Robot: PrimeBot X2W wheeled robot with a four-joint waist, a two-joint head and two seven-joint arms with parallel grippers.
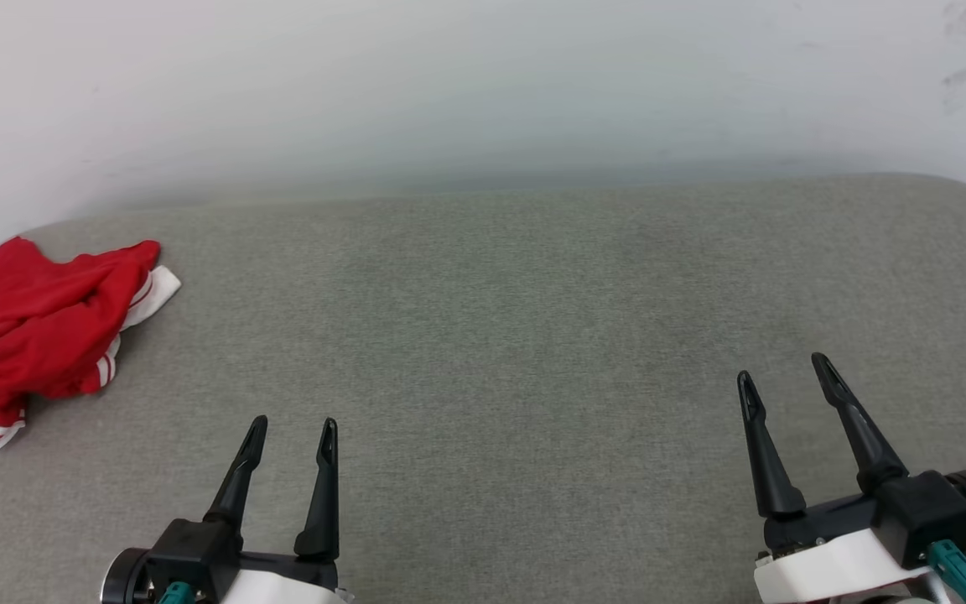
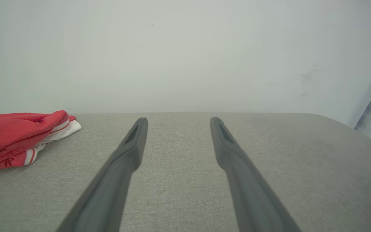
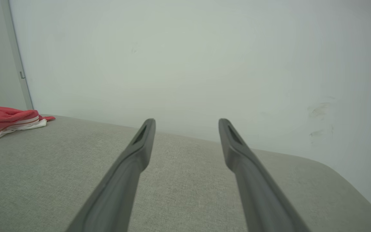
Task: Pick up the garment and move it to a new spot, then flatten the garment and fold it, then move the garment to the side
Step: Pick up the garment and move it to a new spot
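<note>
The shirt (image 1: 38,327) lay crumpled in a heap at the far left corner of the grey padded surface (image 1: 483,335), by its left edge. It looked soft, light and limp, likely to sag and trail when lifted. A raised red fold or the striped white sleeve on its right side seemed the easiest place to pinch. The left gripper (image 1: 294,421) and right gripper (image 1: 782,367) hovered over the near edge, jaws spread wide, holding and touching nothing.
</note>
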